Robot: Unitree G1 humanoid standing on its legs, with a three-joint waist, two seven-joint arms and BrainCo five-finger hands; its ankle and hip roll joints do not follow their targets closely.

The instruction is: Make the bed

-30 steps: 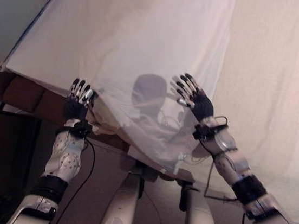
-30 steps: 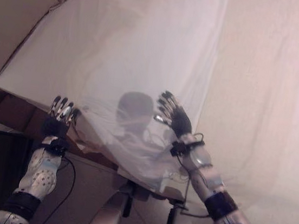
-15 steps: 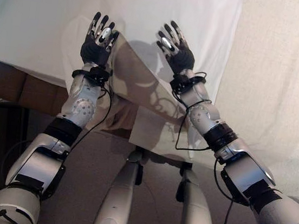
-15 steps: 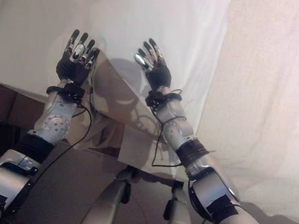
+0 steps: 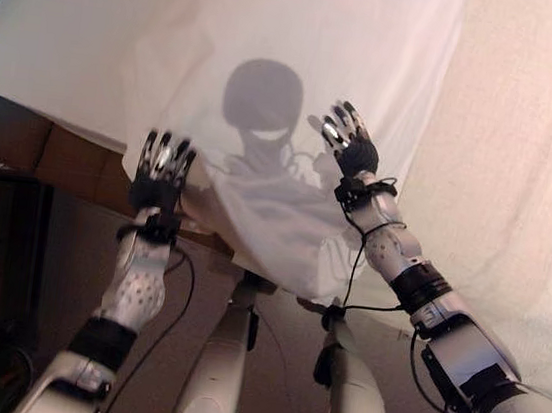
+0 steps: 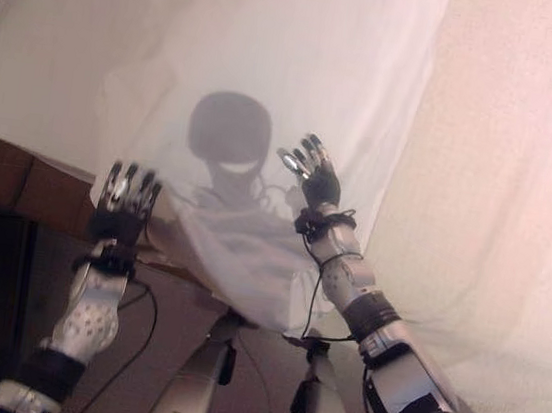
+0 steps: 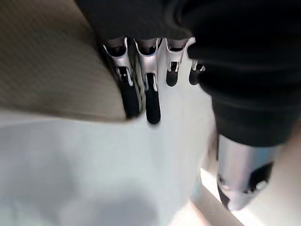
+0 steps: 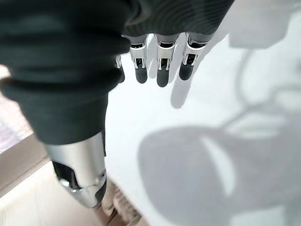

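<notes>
Both hands are spread, fingers straight, holding nothing. The left hand (image 5: 159, 174) is raised at lower left, at the hanging edge of the white sheet (image 5: 274, 55). The right hand (image 5: 349, 145) lies over the sheet right of centre. The sheet covers the upper frame.

Both arms reached forward and down. The left hand (image 5: 159, 174) was raised with its fingers (image 7: 151, 102) straight and slightly spread, palm turned up. The right hand (image 5: 349, 145) stood higher and farther forward, its fingers (image 8: 162, 73) extended and relaxed, holding nothing.
</notes>
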